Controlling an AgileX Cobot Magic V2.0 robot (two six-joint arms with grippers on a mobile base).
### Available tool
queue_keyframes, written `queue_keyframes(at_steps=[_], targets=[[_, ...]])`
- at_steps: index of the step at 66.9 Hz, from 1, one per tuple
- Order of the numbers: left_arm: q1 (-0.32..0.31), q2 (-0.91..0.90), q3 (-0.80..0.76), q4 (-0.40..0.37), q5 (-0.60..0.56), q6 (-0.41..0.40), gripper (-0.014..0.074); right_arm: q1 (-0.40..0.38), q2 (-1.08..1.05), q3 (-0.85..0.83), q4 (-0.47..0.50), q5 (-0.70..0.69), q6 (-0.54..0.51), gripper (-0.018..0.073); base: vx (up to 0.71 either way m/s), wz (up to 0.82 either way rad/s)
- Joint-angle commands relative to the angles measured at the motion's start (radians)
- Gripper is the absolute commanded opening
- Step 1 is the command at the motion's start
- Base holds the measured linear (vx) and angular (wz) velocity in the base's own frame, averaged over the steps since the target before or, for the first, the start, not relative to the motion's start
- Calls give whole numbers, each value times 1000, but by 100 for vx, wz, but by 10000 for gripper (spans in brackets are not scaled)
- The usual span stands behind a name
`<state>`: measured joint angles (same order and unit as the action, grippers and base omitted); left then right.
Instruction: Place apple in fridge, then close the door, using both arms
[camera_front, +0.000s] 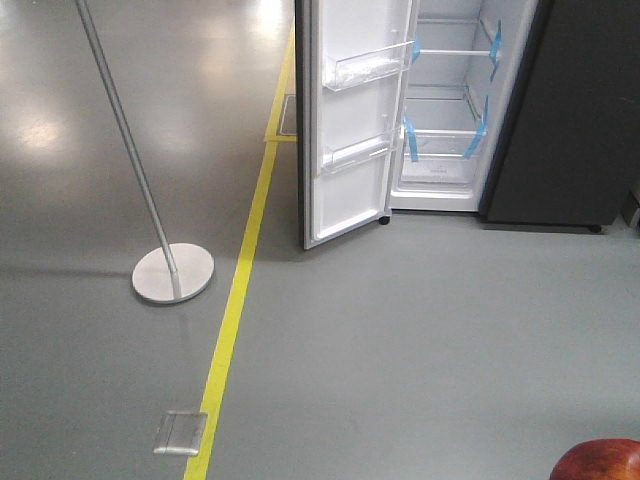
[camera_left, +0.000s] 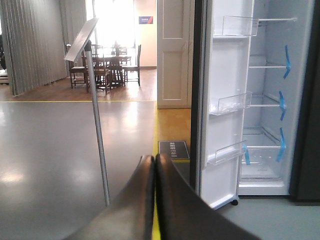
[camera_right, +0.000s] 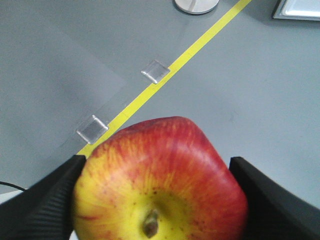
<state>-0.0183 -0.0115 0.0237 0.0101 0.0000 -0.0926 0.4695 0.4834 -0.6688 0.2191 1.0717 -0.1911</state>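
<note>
A red and yellow apple (camera_right: 160, 180) sits between the two black fingers of my right gripper (camera_right: 157, 167), which is shut on it; its stem end faces the camera. A sliver of that apple (camera_front: 600, 462) shows at the bottom right of the front view. The dark fridge (camera_front: 560, 110) stands ahead with its white interior and blue tape strips exposed. Its door (camera_front: 355, 120) is swung wide open to the left, with clear bins on its inside. My left gripper (camera_left: 153, 159) is shut with nothing in it, and points toward the open door (camera_left: 225, 110).
A metal pole on a round base (camera_front: 173, 273) stands on the floor at left. A yellow floor line (camera_front: 235, 300) runs toward the fridge, with metal floor plates (camera_front: 180, 433) beside it. White panelled doors (camera_left: 172, 50) and a table with chairs (camera_left: 107, 67) lie beyond.
</note>
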Motion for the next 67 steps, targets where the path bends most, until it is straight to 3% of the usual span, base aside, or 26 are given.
queue_keyframes(at_steps=[1, 67], targets=[[0, -15, -17, -10, -64, -2, -6, -2, 6, -28, 12, -62, -6, 211, 32, -6], [0, -15, -17, -10, -64, -2, -6, -2, 6, -28, 12, -62, -6, 211, 30, -5]])
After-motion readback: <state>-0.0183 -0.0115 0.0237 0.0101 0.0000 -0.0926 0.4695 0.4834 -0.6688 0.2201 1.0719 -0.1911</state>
